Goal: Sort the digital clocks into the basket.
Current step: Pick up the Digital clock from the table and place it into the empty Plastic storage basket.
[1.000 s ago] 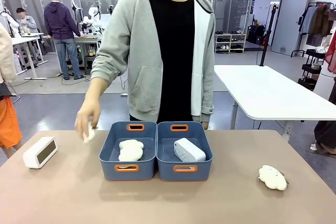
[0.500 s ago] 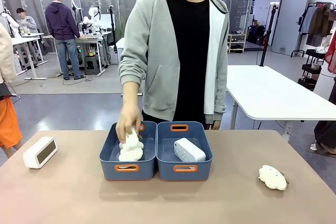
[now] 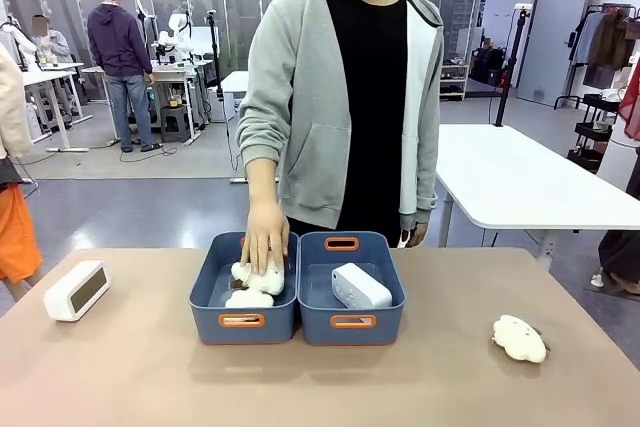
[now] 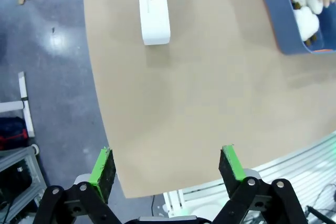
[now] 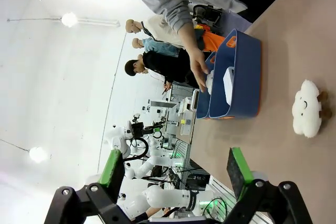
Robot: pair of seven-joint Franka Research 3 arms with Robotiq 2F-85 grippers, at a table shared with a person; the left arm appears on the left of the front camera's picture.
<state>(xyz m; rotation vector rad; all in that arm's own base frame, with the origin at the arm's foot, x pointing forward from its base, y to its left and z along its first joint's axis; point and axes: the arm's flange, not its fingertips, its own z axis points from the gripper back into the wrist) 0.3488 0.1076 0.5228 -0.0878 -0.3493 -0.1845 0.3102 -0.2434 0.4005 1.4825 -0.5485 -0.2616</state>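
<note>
**Plush binned; one clock outstanding**

A plush toy, outside the bins a second earlier, is set in the left bin by the person's hand. One digital clock lies in the basket; the other clock is left on the table. The left gripper and right gripper are held wide open, empty.

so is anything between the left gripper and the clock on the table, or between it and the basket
Nothing visible lies between the open left gripper and the clock: bare table. Toward the basket holding the other clock, the twin basket with the person's hand stands between.
</note>
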